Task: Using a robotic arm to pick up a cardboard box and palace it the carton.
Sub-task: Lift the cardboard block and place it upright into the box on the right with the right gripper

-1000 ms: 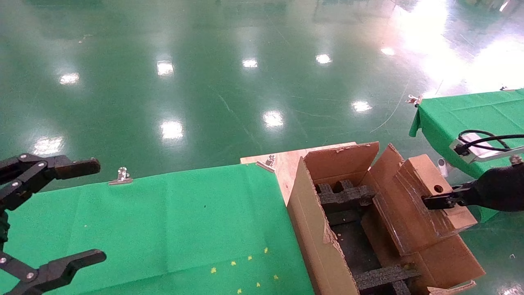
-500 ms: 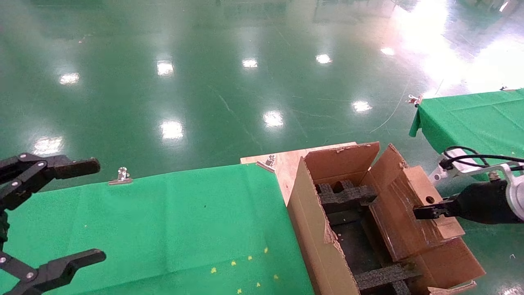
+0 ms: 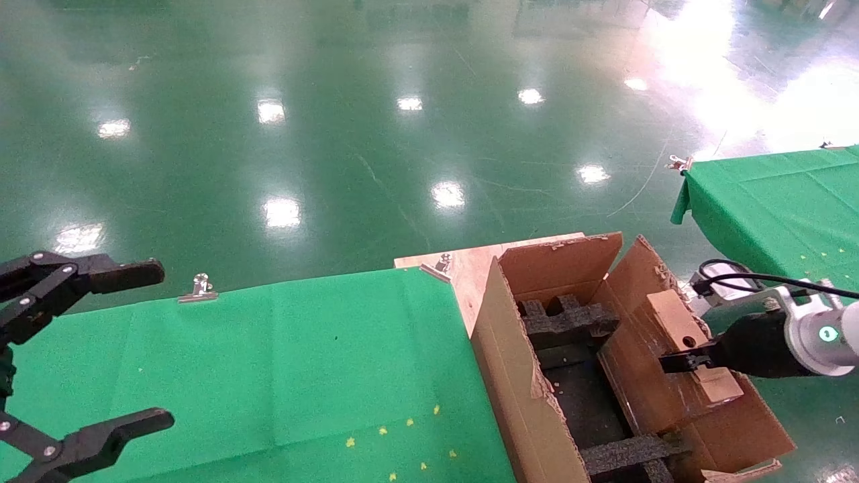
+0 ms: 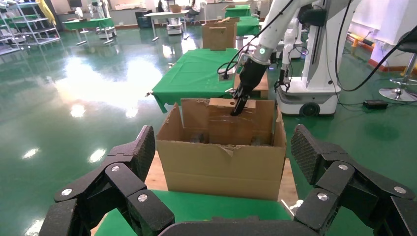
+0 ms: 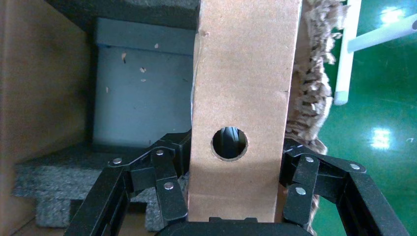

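Box [image 5: 242, 88] clamped between right end effector [image 5: 231, 162] fingers.

Factory hall: a glossy green floor [image 3: 335, 134] mirrors rows of ceiling lights beyond the right pincer [image 3: 673, 362], with strong glare farther out past it. A green-clothed table [image 3: 268, 362] stretches from the left pincer [image 3: 165, 345] toward the right one. A metal clip [image 3: 198, 288] holds the cloth at its far edge, and a bare wooden board [image 3: 470, 265] shows at the far corner. A second green table [image 3: 772, 194] stands just beyond the right pincer. Far behind it are more green tables [image 4: 88, 22], shelving [image 4: 19, 24] and an office chair [image 4: 401, 73].
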Action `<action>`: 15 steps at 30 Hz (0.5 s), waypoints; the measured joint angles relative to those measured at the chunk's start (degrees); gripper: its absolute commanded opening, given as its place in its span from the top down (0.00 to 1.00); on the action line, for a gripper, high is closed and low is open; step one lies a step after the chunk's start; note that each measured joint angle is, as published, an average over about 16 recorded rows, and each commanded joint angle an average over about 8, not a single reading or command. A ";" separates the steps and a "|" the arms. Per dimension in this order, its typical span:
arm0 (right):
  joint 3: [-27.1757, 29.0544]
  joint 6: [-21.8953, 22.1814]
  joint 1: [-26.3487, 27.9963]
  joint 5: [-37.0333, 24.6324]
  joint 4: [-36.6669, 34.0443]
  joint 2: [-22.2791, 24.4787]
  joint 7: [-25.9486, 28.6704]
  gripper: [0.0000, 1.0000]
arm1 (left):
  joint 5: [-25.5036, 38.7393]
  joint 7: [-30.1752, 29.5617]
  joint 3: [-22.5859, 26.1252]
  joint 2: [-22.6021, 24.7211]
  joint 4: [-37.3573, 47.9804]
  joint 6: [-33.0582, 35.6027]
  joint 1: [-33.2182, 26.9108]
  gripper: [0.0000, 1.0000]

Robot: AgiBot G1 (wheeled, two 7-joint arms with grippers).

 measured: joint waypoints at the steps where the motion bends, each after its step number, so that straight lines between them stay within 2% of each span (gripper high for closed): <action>1: -0.05 0.36 -0.62 0.28 -0.47 -0.51 -0.12 1.00 | 0.00 0.00 0.00 0.00 0.00 0.00 0.00 0.00; 15: 0.52 3.32 -9.20 5.08 -9.29 -8.37 -3.76 1.00 | -0.01 0.01 0.02 -0.01 0.00 -0.01 0.00 0.00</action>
